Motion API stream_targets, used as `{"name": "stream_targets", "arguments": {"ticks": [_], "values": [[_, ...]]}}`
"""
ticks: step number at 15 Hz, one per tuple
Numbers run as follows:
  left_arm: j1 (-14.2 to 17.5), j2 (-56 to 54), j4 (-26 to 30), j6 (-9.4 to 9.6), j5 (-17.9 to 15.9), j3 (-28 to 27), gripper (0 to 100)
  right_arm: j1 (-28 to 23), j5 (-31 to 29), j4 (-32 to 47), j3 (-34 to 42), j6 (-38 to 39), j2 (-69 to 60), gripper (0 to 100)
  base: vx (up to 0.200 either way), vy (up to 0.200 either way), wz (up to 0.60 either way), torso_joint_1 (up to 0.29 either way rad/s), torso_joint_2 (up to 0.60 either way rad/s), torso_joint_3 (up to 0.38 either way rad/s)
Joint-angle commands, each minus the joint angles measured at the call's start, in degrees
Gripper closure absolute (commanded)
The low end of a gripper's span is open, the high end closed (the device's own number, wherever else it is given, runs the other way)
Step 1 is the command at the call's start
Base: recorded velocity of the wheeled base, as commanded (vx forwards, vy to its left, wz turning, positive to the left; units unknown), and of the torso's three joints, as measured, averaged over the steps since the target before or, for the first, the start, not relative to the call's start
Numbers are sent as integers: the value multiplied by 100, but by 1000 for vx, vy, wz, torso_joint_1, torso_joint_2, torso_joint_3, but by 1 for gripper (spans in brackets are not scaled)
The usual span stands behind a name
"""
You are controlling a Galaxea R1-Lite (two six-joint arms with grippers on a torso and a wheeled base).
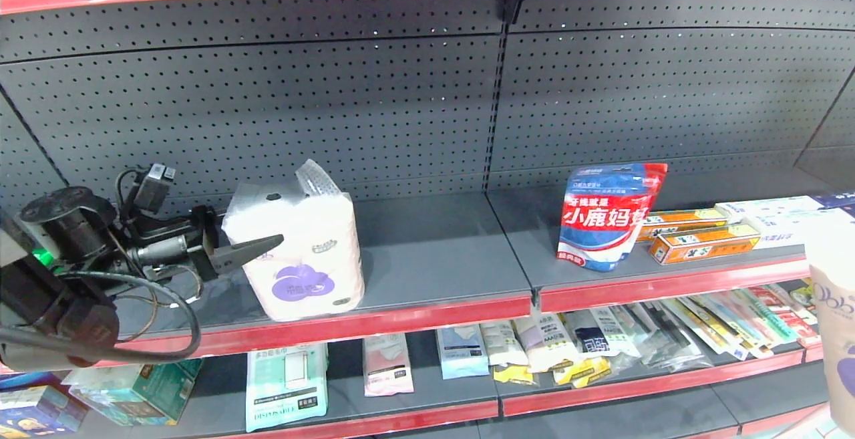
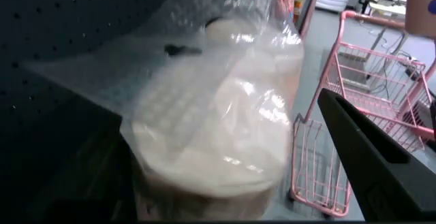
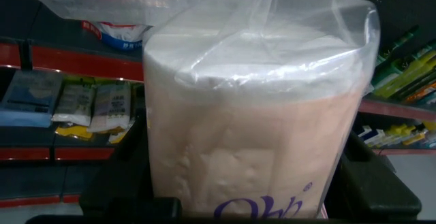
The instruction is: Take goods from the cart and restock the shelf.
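Item 1, shelved roll pack (image 1: 300, 252): white, plastic-wrapped, upright on the upper shelf (image 1: 434, 252) near its red front lip, with a loose flap of wrap standing up on top. Item 2, left end effector (image 1: 264, 244): fingers spread to either side of that pack. The near finger lies across its front face, and in the left wrist view there is a gap between finger and wrap, so it reads as not gripping. Item 3, held roll pack (image 3: 252, 122): pinched between the dark fingers of the right end effector (image 3: 245, 190), off the shelf at the robot's right, in front of the lower shelves. Item 4, pink cart (image 2: 310, 163): on the floor beyond the shelved pack. Also on the shelf, well to the right: a red-and-blue pouch (image 1: 611, 215) and orange boxes (image 1: 701, 235). Hazards, as judged: a left finger could snag the loose wrap on withdrawal and drag or tip the shelved pack over the lip. The held pack is soft and slick, so it could slip in the grip or knock its neighbour when set down.
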Motion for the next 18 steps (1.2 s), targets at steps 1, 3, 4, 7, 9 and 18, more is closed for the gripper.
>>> {"name": "stream_targets", "arguments": {"ticks": [1,3,4,7,9,18], "values": [[13,-395,-3,-61,107,-81,0,0,5,-6,30,-1,-5,100,0,0,0,0,0,0],[22,-606,-3,-61,512,-72,0,0,5,-6,21,-1,4,100,0,0,0,0,0,0],[49,-729,-3,-61,652,-72,0,0,5,-6,30,-1,4,100,0,0,0,0,0,0],[286,-1099,-3,-78,767,51,0,9,14,-6,56,34,22,100,0,0,0,0,0,0],[339,-1362,23,-324,775,182,0,9,14,-6,65,43,4,100,0,0,0,0,0,0],[506,-1740,550,-518,2735,138,0,35,32,-15,171,61,48,100,0,0,0,0,0,0]]}}
